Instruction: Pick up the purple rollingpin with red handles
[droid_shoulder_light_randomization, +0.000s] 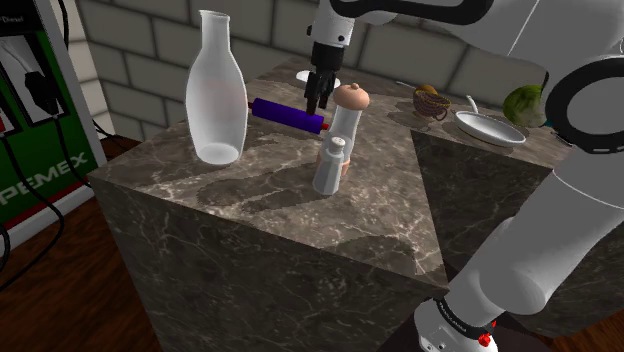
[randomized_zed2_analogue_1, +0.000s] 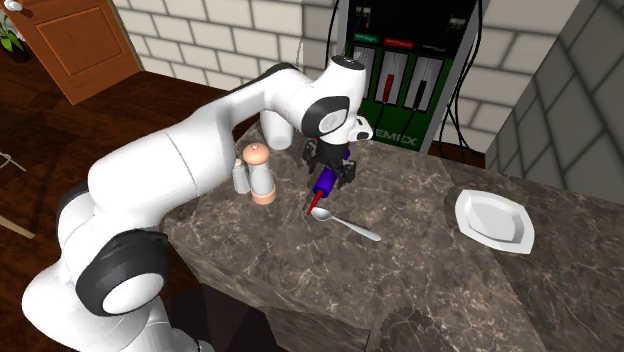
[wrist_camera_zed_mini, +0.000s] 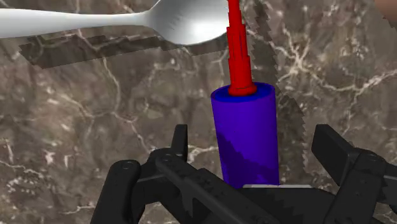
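Observation:
The purple rolling pin (droid_shoulder_light_randomization: 283, 111) with red handles lies flat on the dark marble counter (droid_shoulder_light_randomization: 250, 200), behind the clear glass carafe (droid_shoulder_light_randomization: 216, 92). My black gripper (droid_shoulder_light_randomization: 318, 103) points down over the end of the pin nearest the mill. In the wrist view the purple barrel (wrist_camera_zed_mini: 245, 137) runs between my fingers (wrist_camera_zed_mini: 180, 145), with a gap on each side, so the gripper (wrist_camera_zed_mini: 254, 153) is open and not touching it. The red handle (wrist_camera_zed_mini: 238, 57) sticks out toward the bowl of a silver spoon (wrist_camera_zed_mini: 127, 22). In the second exterior view the gripper (randomized_zed2_analogue_1: 328, 183) straddles the pin (randomized_zed2_analogue_1: 324, 186).
A tall white mill with a tan cap (droid_shoulder_light_randomization: 349, 110) and a small white shaker (droid_shoulder_light_randomization: 330, 165) stand close beside the gripper. A white plate (droid_shoulder_light_randomization: 490, 128), a small basket (droid_shoulder_light_randomization: 430, 101) and a green object (droid_shoulder_light_randomization: 522, 103) lie farther along. A green fuel pump (droid_shoulder_light_randomization: 30, 110) stands beyond the counter's edge.

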